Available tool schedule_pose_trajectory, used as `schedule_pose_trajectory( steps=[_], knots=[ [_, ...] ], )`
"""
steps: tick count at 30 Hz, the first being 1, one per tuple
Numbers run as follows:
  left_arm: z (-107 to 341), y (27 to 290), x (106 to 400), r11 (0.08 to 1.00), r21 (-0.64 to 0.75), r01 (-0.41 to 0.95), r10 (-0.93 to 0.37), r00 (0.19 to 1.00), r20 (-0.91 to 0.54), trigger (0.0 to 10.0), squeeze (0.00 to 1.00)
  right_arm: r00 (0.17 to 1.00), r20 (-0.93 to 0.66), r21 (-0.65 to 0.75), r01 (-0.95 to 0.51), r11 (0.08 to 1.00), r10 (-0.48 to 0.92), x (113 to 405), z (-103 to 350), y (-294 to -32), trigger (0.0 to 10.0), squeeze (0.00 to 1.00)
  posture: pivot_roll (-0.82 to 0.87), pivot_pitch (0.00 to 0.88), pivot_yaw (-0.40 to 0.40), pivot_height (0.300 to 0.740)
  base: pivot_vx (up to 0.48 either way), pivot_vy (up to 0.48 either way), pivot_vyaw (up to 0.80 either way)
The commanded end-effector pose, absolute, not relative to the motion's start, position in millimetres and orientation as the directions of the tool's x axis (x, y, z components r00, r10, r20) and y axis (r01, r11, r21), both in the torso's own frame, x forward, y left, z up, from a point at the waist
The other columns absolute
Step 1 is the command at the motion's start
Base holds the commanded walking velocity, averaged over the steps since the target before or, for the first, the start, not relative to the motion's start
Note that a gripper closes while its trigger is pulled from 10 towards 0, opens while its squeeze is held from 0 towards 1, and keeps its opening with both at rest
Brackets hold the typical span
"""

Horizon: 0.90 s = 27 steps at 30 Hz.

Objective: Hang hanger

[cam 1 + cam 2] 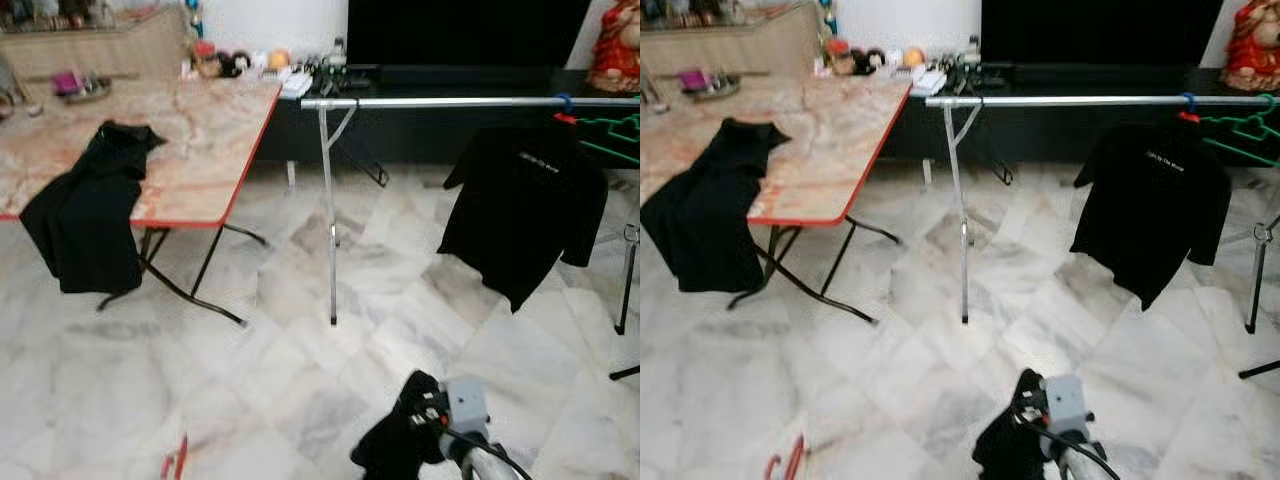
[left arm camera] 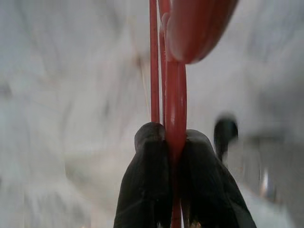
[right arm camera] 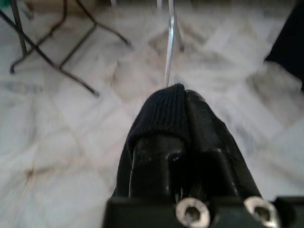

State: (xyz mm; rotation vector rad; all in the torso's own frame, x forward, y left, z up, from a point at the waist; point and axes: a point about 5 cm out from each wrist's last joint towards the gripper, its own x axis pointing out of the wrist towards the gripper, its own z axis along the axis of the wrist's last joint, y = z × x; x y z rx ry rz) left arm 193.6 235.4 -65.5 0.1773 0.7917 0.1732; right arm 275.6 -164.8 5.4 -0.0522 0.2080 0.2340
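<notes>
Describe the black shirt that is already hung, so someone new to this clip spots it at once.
Start at the long silver clothes rail that runs across in front of the dark TV cabinet. Near its right end, a black T-shirt hangs on a red hanger, beside empty green hangers. Unlike the black garment draped over the marble-patterned table, it hangs free and has small white chest print.

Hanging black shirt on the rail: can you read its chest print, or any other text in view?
Black shirt hanging on the rail: one line of small white print on the chest, too blurred to read.
Black garment on the table: no print visible.
No other text is legible.
</notes>
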Motion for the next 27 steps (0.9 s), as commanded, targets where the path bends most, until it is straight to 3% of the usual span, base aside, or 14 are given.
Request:
schedule_pose_trajectory(
  steps=[1,5,10,13,14,15,16,17,22,27],
  knots=[
    [-57,235,205,0.969,0.240,-0.062,0.206,0.741,-0.639,10.0,0.00,0.962,-0.160,-0.042,-0.229,0.973,0.219,285,18,-168,10.0,0.00,0.12,0.063,-0.007,0.740,0.000,0.000,0.00],
    [-37,226,233,0.958,0.276,0.075,0.093,0.831,-0.548,10.0,0.00,0.968,-0.140,-0.065,-0.221,0.973,0.211,298,30,-171,10.0,0.00,0.12,0.059,-0.004,0.740,0.000,0.000,0.00],
    [-29,211,248,0.911,0.289,0.294,-0.085,0.820,-0.566,10.0,0.00,0.962,-0.156,-0.103,-0.240,0.965,0.223,309,37,-166,10.0,0.00,0.12,0.050,-0.001,0.740,0.000,0.000,0.00],
    [-23,200,257,0.837,0.277,0.471,-0.237,0.769,-0.593,10.0,0.00,0.958,-0.186,-0.131,-0.243,0.961,0.217,316,40,-164,10.0,0.00,0.13,0.042,0.002,0.740,0.000,0.000,0.00],
    [-23,200,257,0.837,0.277,0.471,-0.237,0.769,-0.593,10.0,0.00,0.958,-0.186,-0.131,-0.243,0.961,0.217,316,40,-164,10.0,0.00,0.13,0.042,0.002,0.740,0.000,0.000,0.00],
    [-19,192,262,0.743,0.288,0.604,-0.329,0.704,-0.629,10.0,0.00,0.956,-0.205,-0.147,-0.240,0.959,0.208,322,44,-162,10.0,0.00,0.13,0.036,0.003,0.740,0.000,0.000,0.00],
    [-19,192,262,0.743,0.288,0.604,-0.329,0.704,-0.629,10.0,0.00,0.956,-0.205,-0.147,-0.240,0.959,0.208,322,44,-162,10.0,0.00,0.13,0.036,0.003,0.740,0.000,0.000,0.00],
    [-14,184,267,0.657,0.298,0.692,-0.387,0.649,-0.655,10.0,0.00,0.956,-0.223,-0.161,-0.229,0.960,0.191,328,47,-160,10.0,0.00,0.12,0.032,0.003,0.740,0.000,0.000,0.00],
    [-5,170,278,0.571,0.304,0.763,-0.447,0.599,-0.664,10.0,0.00,0.959,-0.219,-0.162,-0.221,0.962,0.183,337,56,-157,10.0,0.00,0.12,0.026,0.002,0.740,0.000,0.000,0.00],
    [2,154,278,0.414,0.247,0.876,-0.547,0.457,-0.702,10.0,0.00,0.947,-0.277,-0.193,-0.219,0.957,0.161,342,56,-155,10.0,0.00,0.12,0.021,-0.007,0.740,0.000,0.000,0.00]
  ],
)
